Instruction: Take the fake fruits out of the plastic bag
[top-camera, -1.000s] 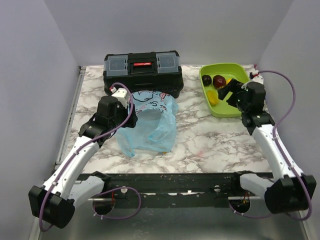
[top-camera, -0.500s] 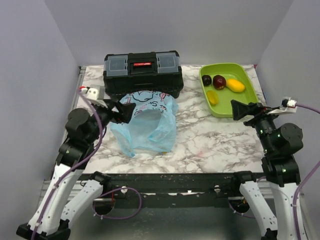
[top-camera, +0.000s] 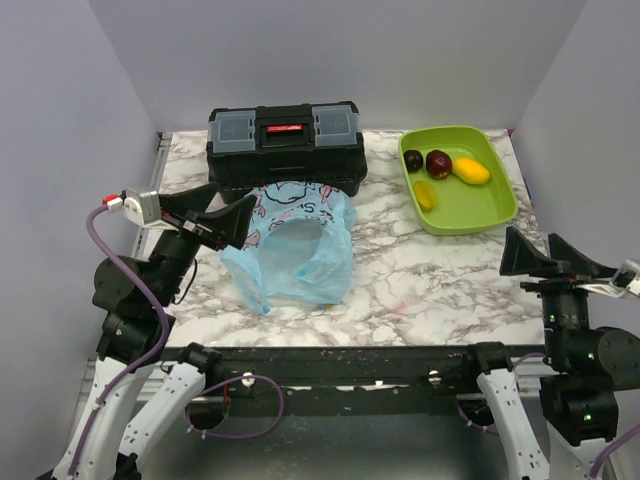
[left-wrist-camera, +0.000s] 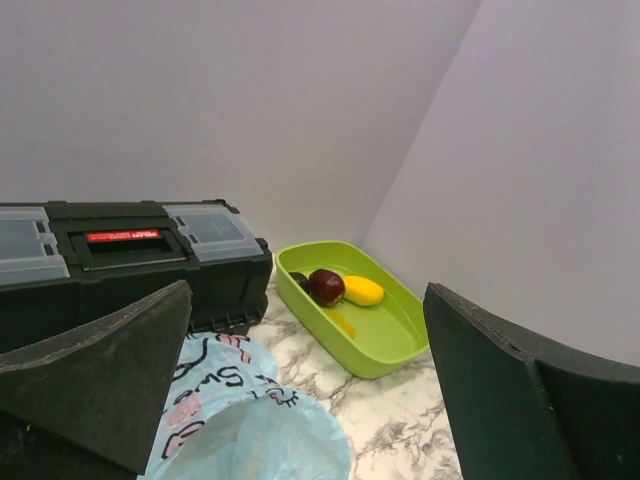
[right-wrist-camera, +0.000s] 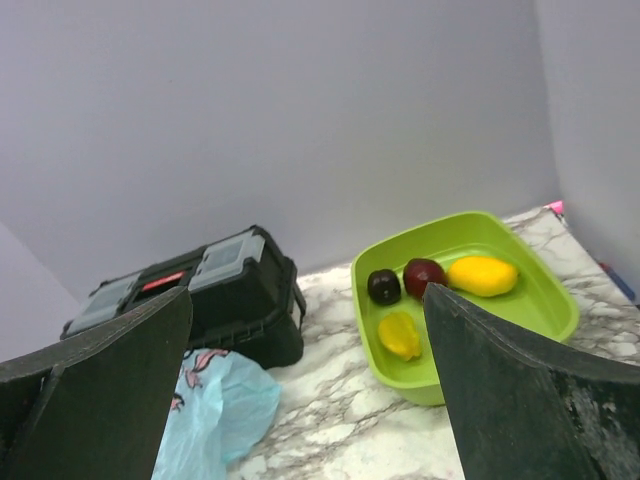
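Fake fruits (top-camera: 438, 163) are no longer anywhere near my jaws. Both pairs stand wide apart with nothing between them. A second ago my right gripper (top-camera: 532, 245) was down over the green tray (top-camera: 478, 208), partly closed and hiding one corner of it. Now it has opened fully and pulled back to the near right edge of the table (top-camera: 420, 270), held high and well clear of the tray. My left gripper (top-camera: 232, 205) was at the mouth of the plastic bag (top-camera: 295, 250) and partly closed. It has also spread to its widest and lifted away to the bag's left, touching nothing.

With my right arm out of the way, the whole tray shows. The dark purple fruit (top-camera: 413, 160) and the dark red fruit (top-camera: 438, 163) sit side by side at its far end. The larger yellow-orange fruit (top-camera: 470, 171) is just to their right, in the corner my fingers were covering. The smaller yellow fruit (top-camera: 425, 194) lies nearer, against the left wall. Both wrist views show the same four in the tray.

The bag lies slack on the marble in front of the black toolbox (top-camera: 285, 145), with its mouth gaping toward the near edge of the table. It has not shifted since I let go. From above I can see no round shape bulging through the blue film, though the film is crumpled and I cannot see every fold.

I judge the last fruit has just been dropped in the tray and the bag released. With four fruits out and both arms drawn back, the job looks done.
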